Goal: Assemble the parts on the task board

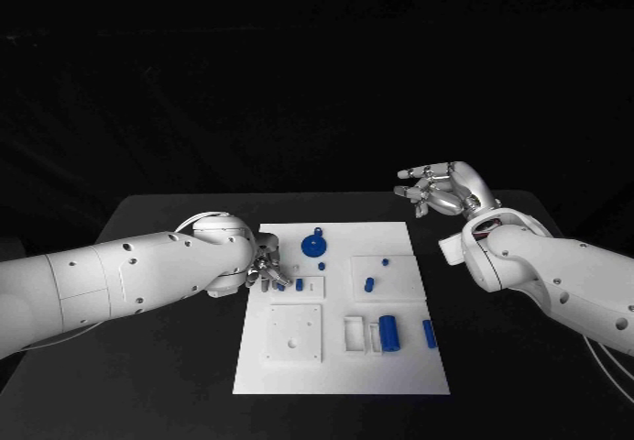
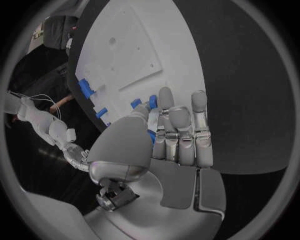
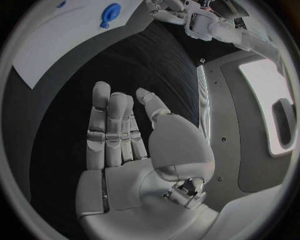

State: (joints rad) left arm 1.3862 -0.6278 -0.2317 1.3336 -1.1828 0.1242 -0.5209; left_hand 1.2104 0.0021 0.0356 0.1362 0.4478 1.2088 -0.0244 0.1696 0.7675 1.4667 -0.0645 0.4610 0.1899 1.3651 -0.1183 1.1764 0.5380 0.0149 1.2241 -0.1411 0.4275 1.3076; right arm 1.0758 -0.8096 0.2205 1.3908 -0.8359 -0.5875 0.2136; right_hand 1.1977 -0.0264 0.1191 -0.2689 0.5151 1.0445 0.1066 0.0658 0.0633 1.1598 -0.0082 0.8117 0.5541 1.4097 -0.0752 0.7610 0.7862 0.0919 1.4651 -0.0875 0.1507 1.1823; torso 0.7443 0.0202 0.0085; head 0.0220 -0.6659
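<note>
Task board (image 1: 397,376) mid-table, parts (image 1: 388,332) on it, left hand (image 1: 265,269) perhaps touching its left edge.

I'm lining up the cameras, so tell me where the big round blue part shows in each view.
Head view: round blue part near the far end of the task board.
Left wrist view: I can't pick it out.
Right wrist view: it lies on the board, beyond the right hand.
Shared landmark: the white task board.
</note>
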